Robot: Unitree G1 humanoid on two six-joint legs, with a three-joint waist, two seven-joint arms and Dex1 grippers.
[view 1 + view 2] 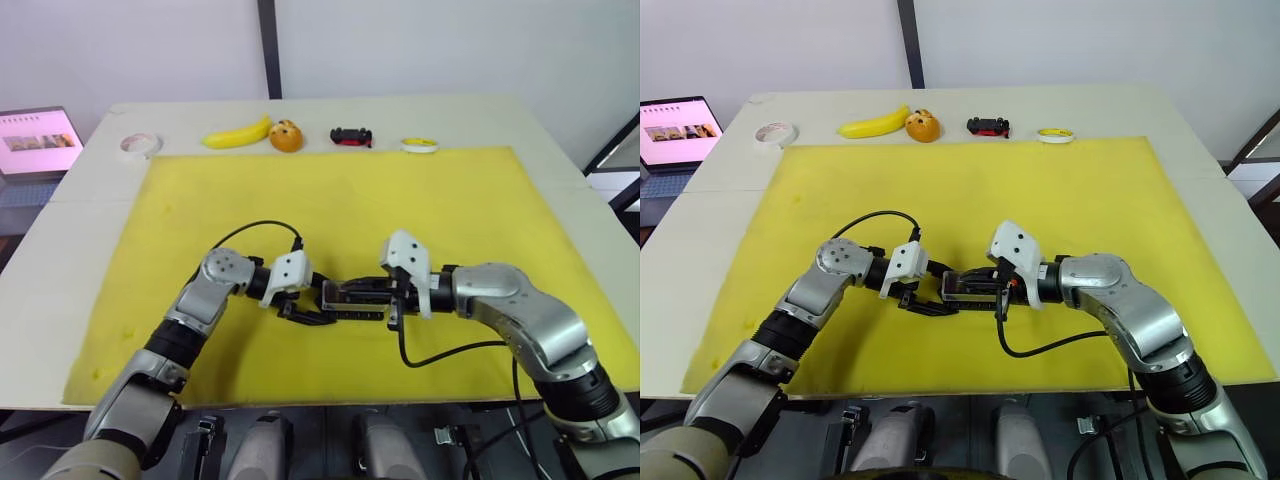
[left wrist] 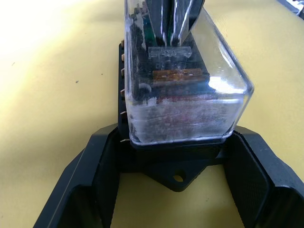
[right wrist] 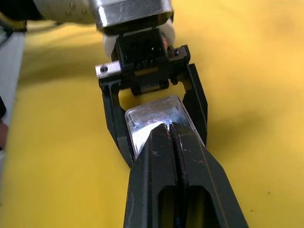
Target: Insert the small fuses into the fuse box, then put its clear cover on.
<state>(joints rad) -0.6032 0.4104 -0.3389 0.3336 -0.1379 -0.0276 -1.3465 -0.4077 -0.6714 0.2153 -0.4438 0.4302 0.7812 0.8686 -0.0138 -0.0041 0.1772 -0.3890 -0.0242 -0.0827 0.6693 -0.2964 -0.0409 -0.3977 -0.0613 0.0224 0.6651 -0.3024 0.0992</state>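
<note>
The black fuse box (image 1: 352,300) lies on the yellow mat (image 1: 330,200) near its front middle, with the clear cover (image 2: 185,80) sitting on top of it. Through the cover a brownish small fuse (image 2: 178,75) shows dimly; other fuses are blurred. My left gripper (image 1: 308,306) is shut on the box's left end, with its fingers (image 2: 95,166) pressed against both sides of the black base (image 2: 178,175). From the right, my right gripper (image 3: 169,129) is shut, and its joined tips rest on the cover's top (image 3: 149,116).
Along the mat's far edge lie a tape roll (image 1: 139,144), a banana (image 1: 238,133), an orange round object (image 1: 286,135), a black-and-red toy car (image 1: 351,136) and a yellow-white roll (image 1: 420,145). A laptop (image 1: 38,140) stands at the far left.
</note>
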